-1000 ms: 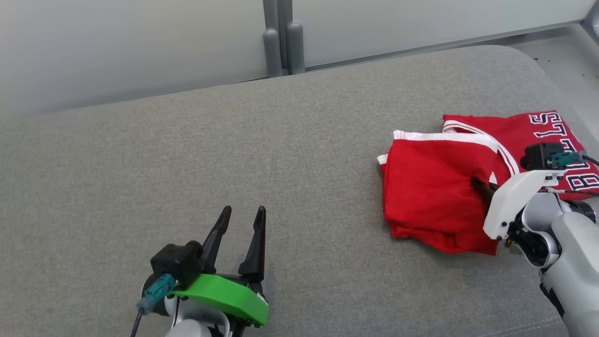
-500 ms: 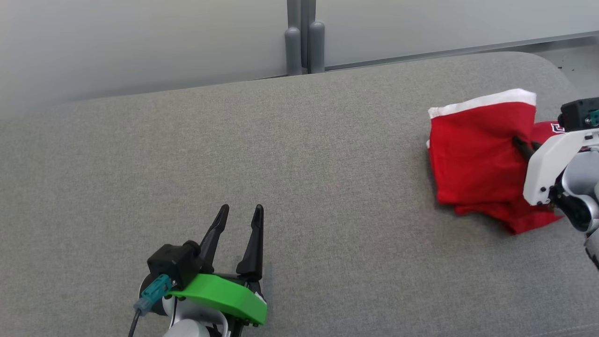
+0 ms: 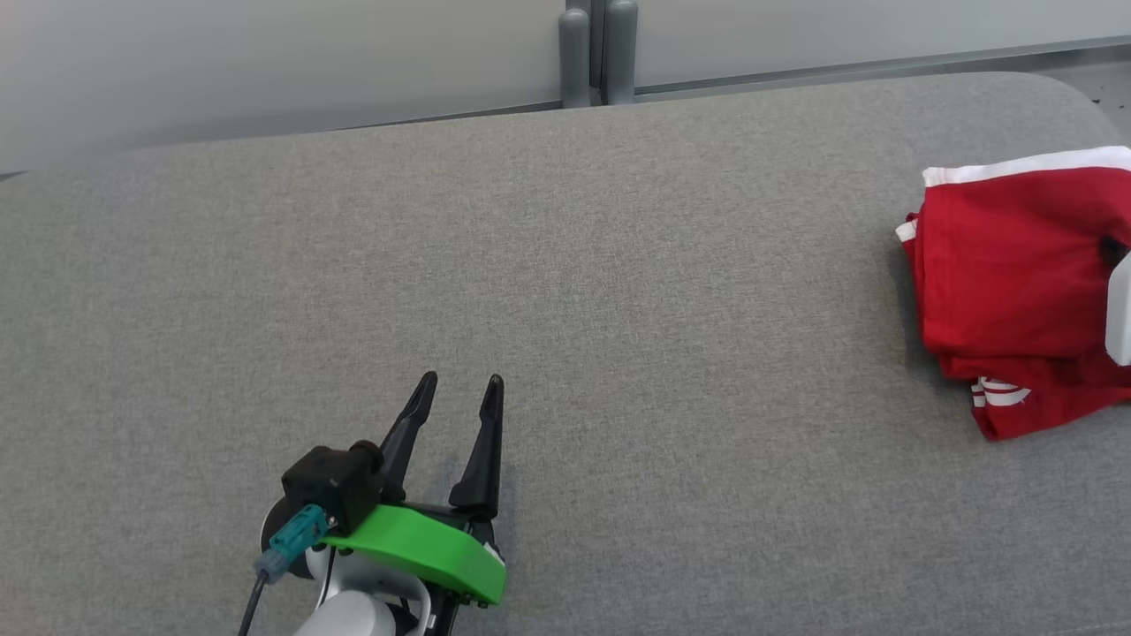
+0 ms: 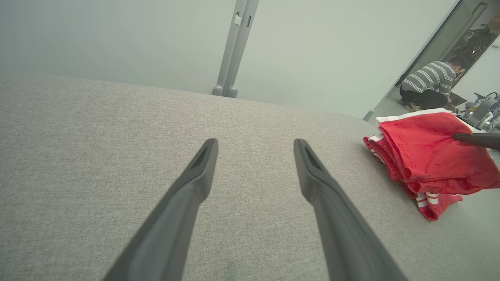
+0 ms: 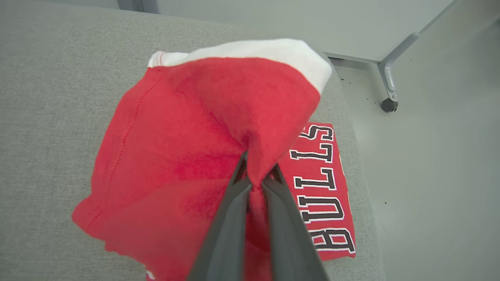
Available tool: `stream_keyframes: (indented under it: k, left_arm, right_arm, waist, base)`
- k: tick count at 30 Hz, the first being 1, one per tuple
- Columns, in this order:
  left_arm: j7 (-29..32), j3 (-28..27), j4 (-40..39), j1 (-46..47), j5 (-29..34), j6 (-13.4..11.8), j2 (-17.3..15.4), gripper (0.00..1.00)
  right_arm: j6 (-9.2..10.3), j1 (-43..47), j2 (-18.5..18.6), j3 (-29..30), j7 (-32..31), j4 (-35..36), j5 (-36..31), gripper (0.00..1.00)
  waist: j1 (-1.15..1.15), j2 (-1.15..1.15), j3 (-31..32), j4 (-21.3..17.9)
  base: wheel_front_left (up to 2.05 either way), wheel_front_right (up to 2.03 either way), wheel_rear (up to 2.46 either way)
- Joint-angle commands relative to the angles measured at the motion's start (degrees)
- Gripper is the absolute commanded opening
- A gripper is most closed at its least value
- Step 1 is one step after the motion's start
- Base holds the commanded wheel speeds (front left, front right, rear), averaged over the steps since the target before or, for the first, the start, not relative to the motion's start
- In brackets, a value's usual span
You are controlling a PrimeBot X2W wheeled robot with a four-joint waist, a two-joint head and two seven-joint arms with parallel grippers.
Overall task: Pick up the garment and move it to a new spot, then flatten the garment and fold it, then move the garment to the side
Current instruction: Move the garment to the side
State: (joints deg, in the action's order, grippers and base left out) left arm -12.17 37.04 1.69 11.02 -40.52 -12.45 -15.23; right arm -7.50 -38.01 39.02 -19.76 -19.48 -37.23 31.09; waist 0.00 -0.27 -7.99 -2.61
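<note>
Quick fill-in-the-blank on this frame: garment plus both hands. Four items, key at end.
1. The lettering on the red garment reads ____.
2. The right hand pinches the garment, while the open left hand holds ____.
3. The band along the garment's top edge is ____.
4. Under the garment is a ____ fabric surface.

Missing words: BULLS; nothing; white; grey.
</note>
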Motion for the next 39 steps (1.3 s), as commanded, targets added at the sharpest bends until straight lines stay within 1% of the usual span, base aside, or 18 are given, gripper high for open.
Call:
stream_keyframes:
  k: [1,10,19,20,22,23,24,28,31,39]
  left_arm:
    - [0.2,0.0,-0.3,0.9,0.4,-0.2,-0.3,1.0]
    - [1.6,0.8,-1.5,2.8,1.5,-0.3,-1.3,1.0]
    - [2.5,1.4,-2.6,3.9,2.5,-0.7,-1.7,1.0]
    - [2.6,1.4,-2.7,4.0,2.6,-0.8,-1.8,1.0]
    - [2.7,1.5,-2.8,4.1,2.6,-0.9,-1.9,1.0]
    - [2.7,1.5,-2.9,4.1,2.6,-1.0,-1.9,1.0]
    - [2.7,1.4,-2.9,4.1,2.6,-1.1,-2.0,1.0]
    - [2.9,1.3,-3.2,3.9,2.6,-1.4,-2.4,1.0]
    - [3.0,1.3,-3.3,3.8,2.6,-1.6,-2.7,1.0]
    - [3.1,1.2,-3.2,3.7,2.2,-1.6,-3.0,1.0]
  right_arm:
    - [0.02,-1.1,0.6,-0.2,0.6,-0.7,-0.6,0.0]
    - [0.02,-4.8,3.5,-3.5,6.7,-7.2,-7.4,0.0]
    - [0.04,-8.6,3.7,-5.9,13.0,-14.4,-14.1,0.0]
    - [0.04,-8.9,3.9,-6.2,13.7,-15.3,-15.0,0.09]
    - [0.04,-9.2,4.0,-6.7,14.9,-16.9,-16.3,0.34]
    - [0.04,-9.5,4.1,-6.9,15.5,-17.6,-17.1,0.73]
    - [0.04,-9.5,4.3,-7.0,16.1,-18.4,-17.7,1.0]
    - [0.04,-10.1,4.5,-7.2,18.7,-21.0,-20.9,1.0]
    - [0.04,-10.6,3.7,-6.7,20.1,-22.8,-22.5,1.0]
    - [0.04,-11.1,0.8,-6.3,24.2,-24.9,-23.1,1.0]
  waist:
    - [0.0,0.27,-1.0,0.8]
    - [0.0,0.27,-5.2,3.2]
    - [0.0,0.27,-8.1,4.6]
    - [0.0,0.27,-8.2,4.7]
    - [0.0,0.27,-8.5,4.8]
    - [0.0,0.27,-8.6,4.8]
    - [0.0,0.27,-8.6,4.7]
    - [0.0,0.27,-8.9,4.2]
    - [0.0,0.27,-8.9,3.5]
    - [0.0,0.27,-7.8,1.7]
  base:
    - [0.0,0.0,0.0]
    - [0.0,0.0,0.0]
    - [0.0,0.0,0.0]
    - [0.0,0.0,0.0]
    - [0.0,0.0,0.0]
    - [0.0,0.0,0.0]
    - [0.0,0.0,0.0]
    - [0.0,0.0,0.0]
    - [0.0,0.0,0.0]
    - [0.0,0.0,0.0]
